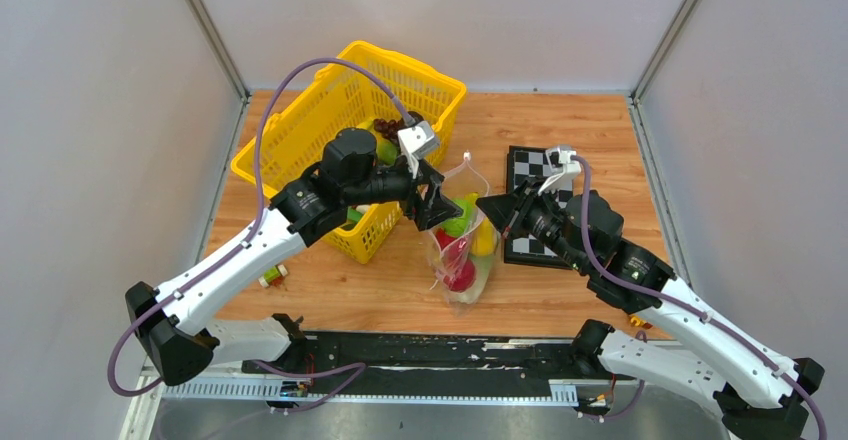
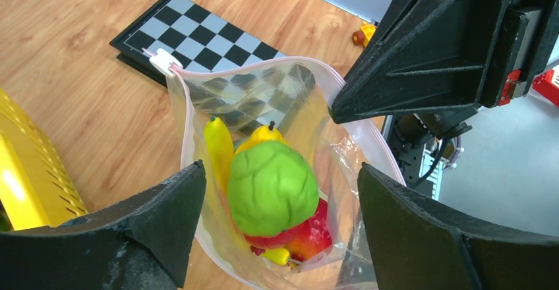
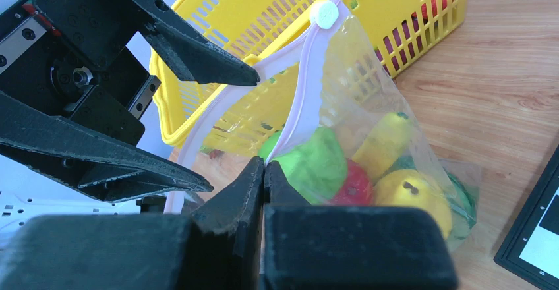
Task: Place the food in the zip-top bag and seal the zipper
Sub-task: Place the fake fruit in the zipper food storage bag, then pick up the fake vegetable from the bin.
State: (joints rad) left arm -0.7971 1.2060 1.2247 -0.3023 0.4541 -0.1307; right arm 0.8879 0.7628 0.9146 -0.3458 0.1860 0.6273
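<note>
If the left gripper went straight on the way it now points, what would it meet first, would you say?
Most likely the green lettuce, lying on top inside the open bag. The left gripper has its open fingers aimed into the bag's mouth, though depth is hard to judge.

bright even light, soft shadows, sheen on the zip-top bag (image 2: 329,145), close foreground slightly blurred
</note>
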